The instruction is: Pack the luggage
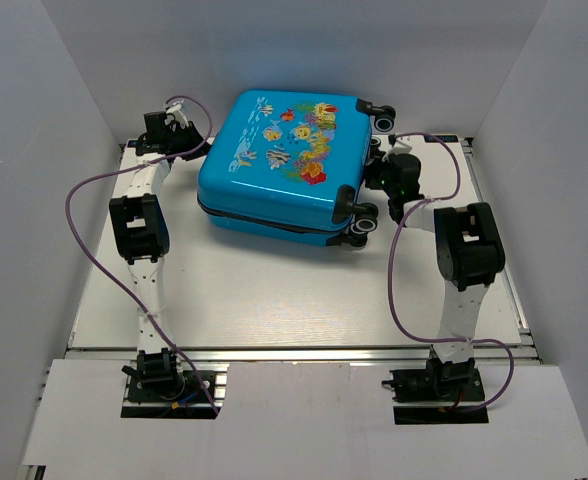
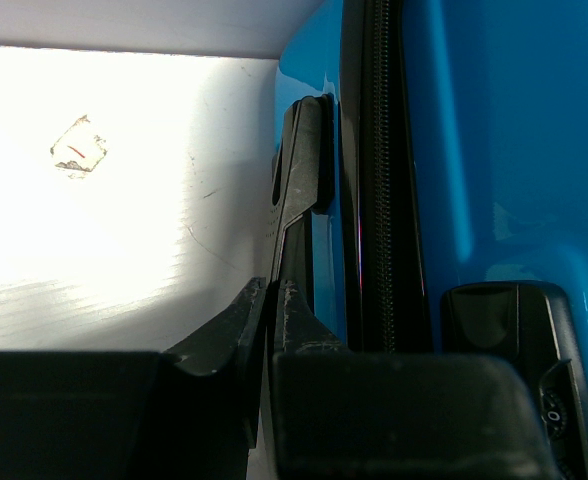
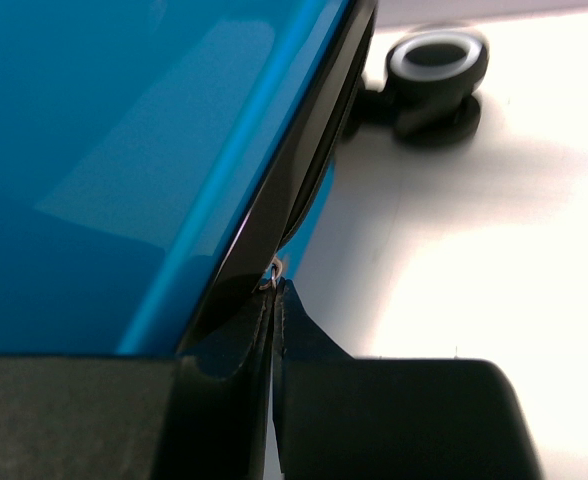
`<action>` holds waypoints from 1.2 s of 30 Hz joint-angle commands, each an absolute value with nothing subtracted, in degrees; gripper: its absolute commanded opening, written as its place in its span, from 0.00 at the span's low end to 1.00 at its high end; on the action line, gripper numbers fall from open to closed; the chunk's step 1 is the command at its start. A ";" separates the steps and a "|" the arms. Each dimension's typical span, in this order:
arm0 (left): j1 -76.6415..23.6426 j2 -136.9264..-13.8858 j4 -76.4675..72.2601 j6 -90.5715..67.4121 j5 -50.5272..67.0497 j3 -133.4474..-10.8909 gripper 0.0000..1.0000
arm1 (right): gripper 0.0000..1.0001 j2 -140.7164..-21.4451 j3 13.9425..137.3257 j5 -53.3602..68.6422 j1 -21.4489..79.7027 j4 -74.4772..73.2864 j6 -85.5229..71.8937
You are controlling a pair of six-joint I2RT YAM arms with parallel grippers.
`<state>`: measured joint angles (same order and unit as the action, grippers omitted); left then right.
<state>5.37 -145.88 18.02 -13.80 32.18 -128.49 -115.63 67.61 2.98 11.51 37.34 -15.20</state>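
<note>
A white tabletop [image 1: 274, 300] is seen, enclosed by white walls [image 1: 34, 150]. The luggage [image 1: 274, 165] is laid flat on the far middle part of the tabletop, with the fish-printed lid turned upward and lowered onto the bottom shell. Its wheels [image 1: 360, 228] are directed to the right side. The left arm [image 1: 139, 230] is stretched to the left edge of the luggage, and the right arm [image 1: 466, 250] is bent to the right edge, between the two wheels. In the left wrist view the black zipper trim [image 2: 379, 150] is seen running along the blue shell. The left fingers [image 2: 309, 330] are set narrow, nearly together, and a flat black carry handle [image 2: 302, 165] is held between them, just beside the trim. The right fingers [image 3: 314, 335] are pressed fully together, with the tips touching the black trim. A small shiny piece [image 3: 271, 270] is seen at these tips, but whether it is pinched cannot be told.
</note>
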 commanded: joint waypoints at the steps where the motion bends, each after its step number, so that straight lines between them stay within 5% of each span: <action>1: 5.71 -156.18 32.17 -9.84 19.60 -124.36 0.00 | 0.00 -120.31 79.23 -12.12 5.63 42.45 -17.05; 13: 5.71 -156.88 31.55 -10.90 18.20 -125.59 0.00 | 0.00 -139.37 102.36 -15.38 0.62 41.84 -24.78; 19: 5.71 -157.15 31.73 -11.25 17.40 -126.12 0.00 | 0.00 -146.68 106.43 -0.63 -3.42 55.78 -31.81; 23: 5.71 -157.15 31.82 -11.43 16.88 -126.47 0.00 | 0.00 -147.75 110.03 0.26 -3.43 52.56 -22.51; 31: 4.48 -153.47 33.05 -10.47 20.22 -125.16 0.00 | 0.00 -131.26 78.44 17.21 -1.41 70.03 -21.89; 36: -1.48 -150.03 36.11 -5.38 21.54 -123.49 0.00 | 0.00 -117.55 60.14 16.61 4.82 77.26 -17.85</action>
<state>1.67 -145.77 17.26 -12.80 29.36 -129.03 -126.06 65.54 18.85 3.86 67.40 -22.26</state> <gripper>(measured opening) 0.174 0.008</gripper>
